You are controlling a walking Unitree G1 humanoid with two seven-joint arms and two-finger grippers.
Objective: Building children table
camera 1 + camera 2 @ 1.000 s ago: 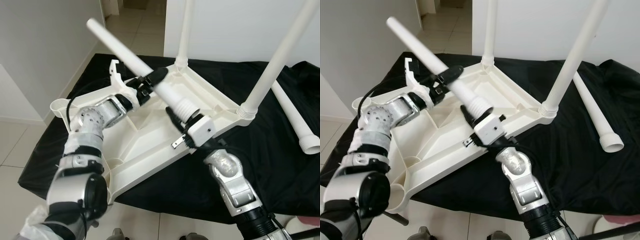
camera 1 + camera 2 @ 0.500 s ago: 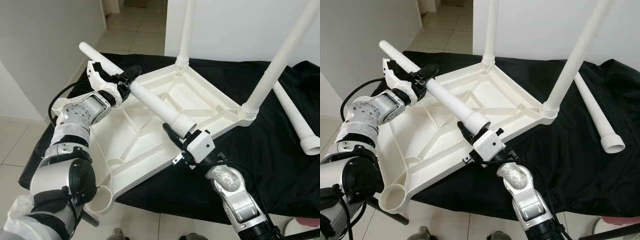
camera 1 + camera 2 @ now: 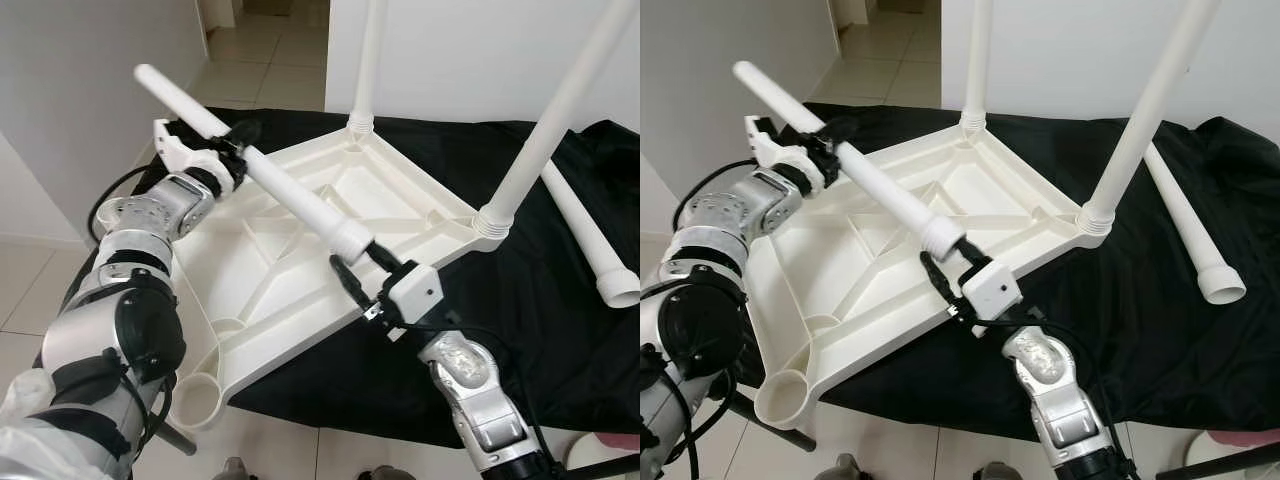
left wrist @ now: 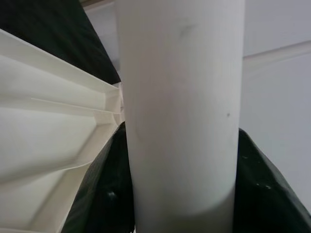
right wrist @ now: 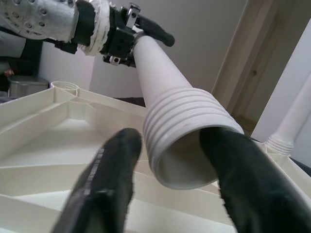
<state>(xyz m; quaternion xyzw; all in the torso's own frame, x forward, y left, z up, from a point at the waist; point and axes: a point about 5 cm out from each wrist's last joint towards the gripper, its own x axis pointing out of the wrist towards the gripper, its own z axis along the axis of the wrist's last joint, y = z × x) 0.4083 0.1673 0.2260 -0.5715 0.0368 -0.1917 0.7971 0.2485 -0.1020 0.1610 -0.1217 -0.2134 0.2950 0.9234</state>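
Right wrist view looks along the right gripper, whose two black fingers stand apart, one outside the threaded end of a white table leg and the other reaching into its open mouth; one finger has a visible gap to the threads, and I cannot tell if the other touches. From the head, that gripper sits just below the leg's lower end, above the near edge of the upturned table top. The leg slants up and away toward the robot's left, where the left gripper is clamped around its shaft, well up from the threads, leaving a plain length sticking out beyond. The white table top lies underside-up and tilted on a black cloth, with an empty round socket at its nearest corner. Two fitted legs rise from the far corners. Another loose leg lies on the cloth to the right.
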